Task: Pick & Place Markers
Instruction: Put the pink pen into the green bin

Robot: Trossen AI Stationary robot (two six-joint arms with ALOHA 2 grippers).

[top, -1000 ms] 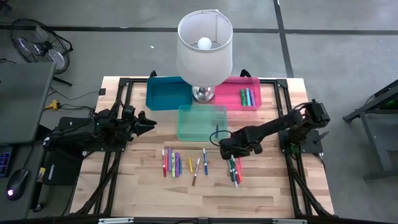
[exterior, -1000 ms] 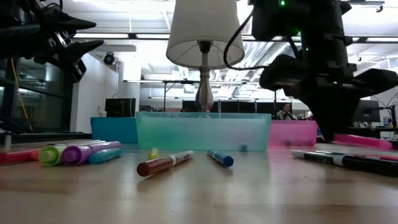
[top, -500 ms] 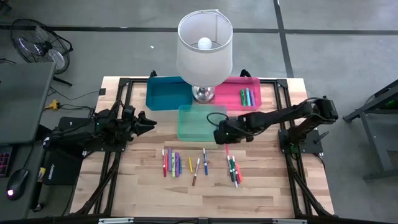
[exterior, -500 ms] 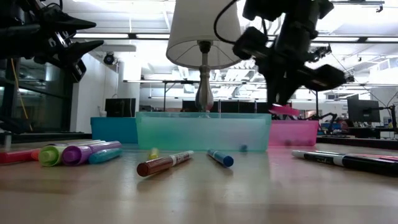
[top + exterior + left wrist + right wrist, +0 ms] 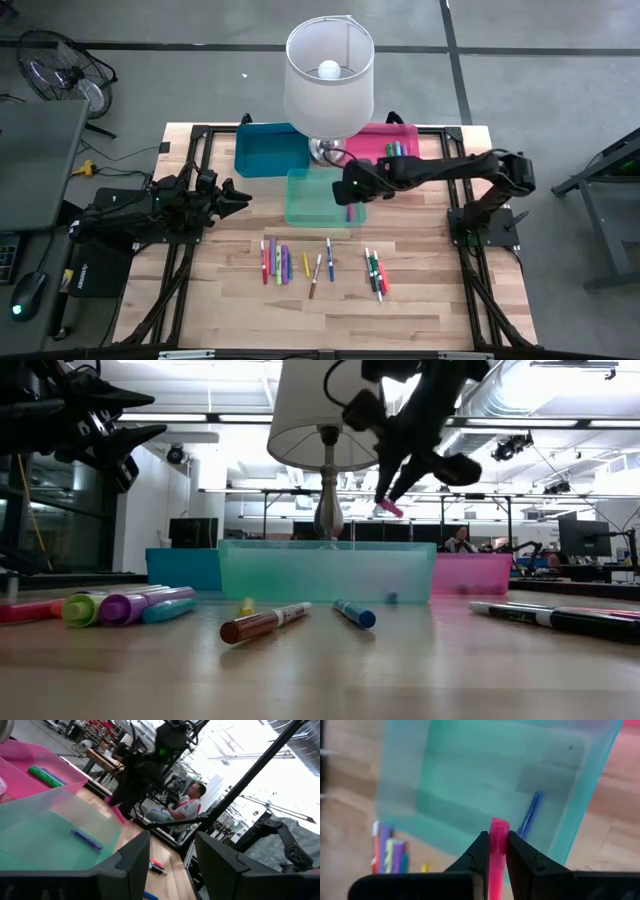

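I see my right gripper [image 5: 493, 851] pinching a pink marker [image 5: 497, 855] above the green bin [image 5: 312, 205]. My left gripper [image 5: 236, 196] waits at the left, fingers spread.

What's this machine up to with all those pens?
It's sorting markers into bins. The right gripper is shut on a pink marker, holding it above the green bin, which has one blue marker inside. The left arm waits at the table's left side. More markers lie on the table.

Dark jointed arms, black cables
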